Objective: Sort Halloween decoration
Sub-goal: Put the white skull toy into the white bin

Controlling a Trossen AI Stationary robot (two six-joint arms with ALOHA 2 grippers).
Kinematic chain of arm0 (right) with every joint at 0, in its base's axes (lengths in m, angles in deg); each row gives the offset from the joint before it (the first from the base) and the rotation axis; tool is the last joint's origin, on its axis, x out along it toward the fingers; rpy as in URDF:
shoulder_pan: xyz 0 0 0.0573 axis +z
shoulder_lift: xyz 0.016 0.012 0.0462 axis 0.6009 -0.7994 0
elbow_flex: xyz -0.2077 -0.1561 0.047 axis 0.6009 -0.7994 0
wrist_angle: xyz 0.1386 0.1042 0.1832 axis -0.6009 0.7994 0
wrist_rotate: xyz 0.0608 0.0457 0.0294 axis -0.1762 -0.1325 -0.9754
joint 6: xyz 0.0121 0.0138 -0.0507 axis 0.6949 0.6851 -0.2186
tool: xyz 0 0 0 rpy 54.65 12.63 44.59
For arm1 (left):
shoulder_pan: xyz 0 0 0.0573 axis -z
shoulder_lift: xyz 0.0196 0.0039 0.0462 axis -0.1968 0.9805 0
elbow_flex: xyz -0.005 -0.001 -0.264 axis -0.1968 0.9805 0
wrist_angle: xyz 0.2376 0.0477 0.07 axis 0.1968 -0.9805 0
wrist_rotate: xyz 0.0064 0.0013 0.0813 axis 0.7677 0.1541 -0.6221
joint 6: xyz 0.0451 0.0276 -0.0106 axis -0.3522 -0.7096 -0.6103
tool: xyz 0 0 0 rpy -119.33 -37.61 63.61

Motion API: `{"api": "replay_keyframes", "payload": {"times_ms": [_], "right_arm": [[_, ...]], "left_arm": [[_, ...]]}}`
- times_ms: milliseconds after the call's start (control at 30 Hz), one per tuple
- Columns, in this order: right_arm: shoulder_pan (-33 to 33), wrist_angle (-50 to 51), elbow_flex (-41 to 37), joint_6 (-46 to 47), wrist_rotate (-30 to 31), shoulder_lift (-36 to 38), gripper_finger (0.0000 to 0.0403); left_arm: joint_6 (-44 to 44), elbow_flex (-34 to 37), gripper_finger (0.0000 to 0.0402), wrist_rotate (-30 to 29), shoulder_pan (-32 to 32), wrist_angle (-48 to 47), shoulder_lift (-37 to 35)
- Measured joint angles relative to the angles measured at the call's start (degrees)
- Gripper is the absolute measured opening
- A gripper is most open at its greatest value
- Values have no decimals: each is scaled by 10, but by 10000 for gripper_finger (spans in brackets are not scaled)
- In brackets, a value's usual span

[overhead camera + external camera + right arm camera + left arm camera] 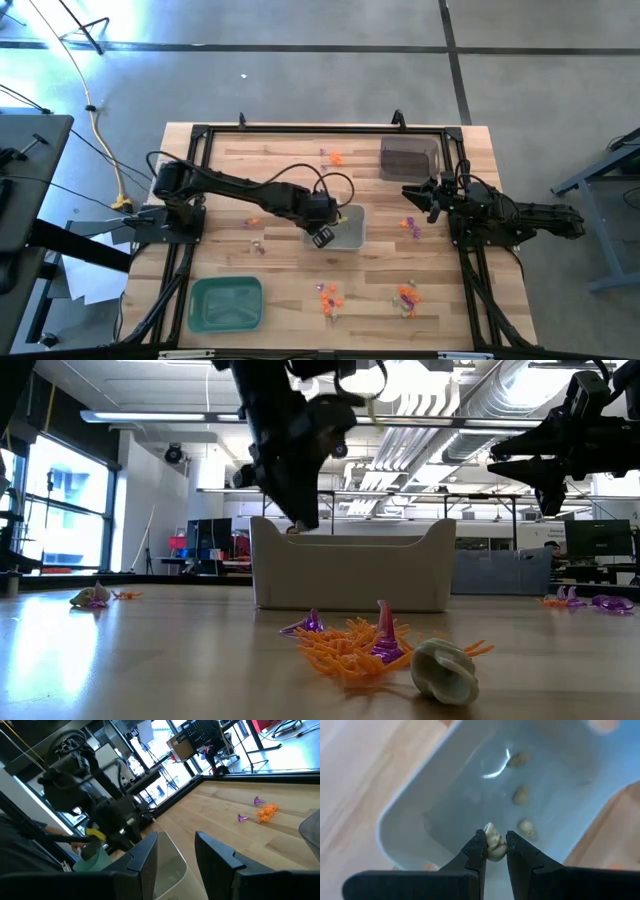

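Observation:
My left gripper hangs over the near left part of the pale grey tray at the table's middle, shut on a pale whitish trinket. Three more pale trinkets lie on the tray's floor. In the low view the gripper stands just above the tray's rim. My right gripper waits open at the right side, level, holding nothing. Orange and purple trinkets lie loose on the wood. My left gripper pinches the pale trinket between its two fingertips. The fingers come from above, slanting down. The trinket is lifted clear and hangs above the grey tray's floor.
A green tray stands at the near left and a dark tray at the far right. Loose trinkets lie at the far middle, near the right arm, at the near right and left of the middle.

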Motion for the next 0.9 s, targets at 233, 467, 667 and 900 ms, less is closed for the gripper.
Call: {"api": "replay_keyframes", "payload": {"times_ms": [233,467,667,900], "right_arm": [[0,0,0,0,0,-2,126],[0,0,0,0,0,-3,126],[0,0,0,0,0,-3,126],[0,0,0,0,0,-3,126]], "left_arm": [[-20,-1,40,31,-8,16,44],[-26,-1,40,31,-15,21,72],[-37,-2,40,31,-16,20,74],[-36,-2,43,31,-16,21,73]]}}
